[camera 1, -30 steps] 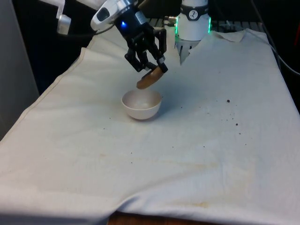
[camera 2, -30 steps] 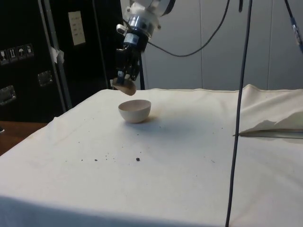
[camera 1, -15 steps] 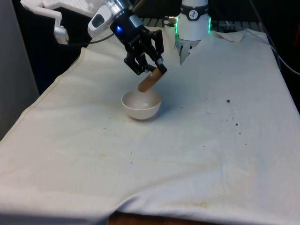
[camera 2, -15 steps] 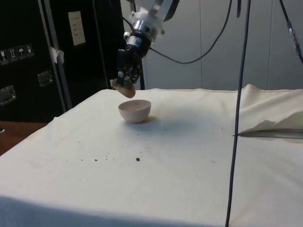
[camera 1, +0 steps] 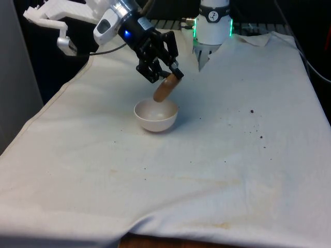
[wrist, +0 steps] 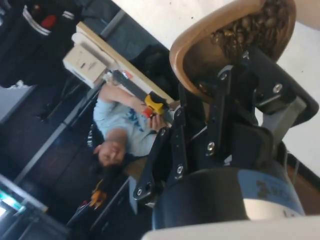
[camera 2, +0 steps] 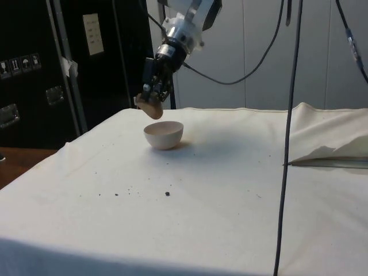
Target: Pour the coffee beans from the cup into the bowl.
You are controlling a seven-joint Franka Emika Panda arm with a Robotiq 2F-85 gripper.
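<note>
The gripper held the tan cup tight & tipped it over the white bowl, w/ beans at the cup's low side.

Even overhead light, soft shadow beside bowl (dark backdrop).

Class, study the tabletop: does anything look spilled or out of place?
Yes. Dark specks lie scattered on the white cloth, toward the front view's right and well apart from the bowl; they look like stray beans or crumbs. The end effector holds the tilted cup above the bowl.
</note>
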